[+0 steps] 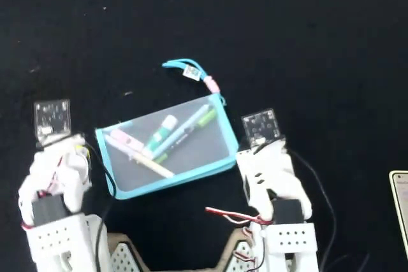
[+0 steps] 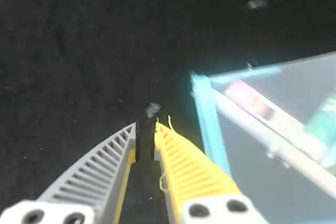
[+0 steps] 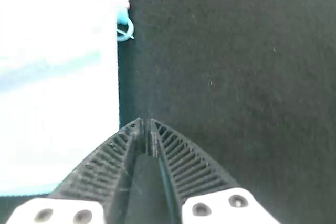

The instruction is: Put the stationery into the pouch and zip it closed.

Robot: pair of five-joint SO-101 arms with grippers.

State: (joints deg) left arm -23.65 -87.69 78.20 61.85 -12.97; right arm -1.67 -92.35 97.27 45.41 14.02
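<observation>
A clear pouch [image 1: 169, 151] with a blue zip border lies flat on the black table between the two arms. Several pens and markers [image 1: 159, 141] show through its clear face. A blue wrist strap [image 1: 186, 68] with a pink end trails from its far right corner. My left gripper [image 2: 145, 128] is shut and holds nothing, a little way off the pouch's left blue edge [image 2: 209, 124]. My right gripper [image 3: 145, 134] is shut and holds nothing, just beside the pouch's right edge [image 3: 116, 77]. In the high view the left arm [image 1: 54, 176] and right arm [image 1: 271, 176] stand on either side of the pouch.
A black cloth [image 1: 299, 62] covers the whole table, with wide open space behind and right of the pouch. A pale flat object [image 1: 400, 202] lies at the right edge. Each arm carries a small square marker plate [image 1: 52, 119].
</observation>
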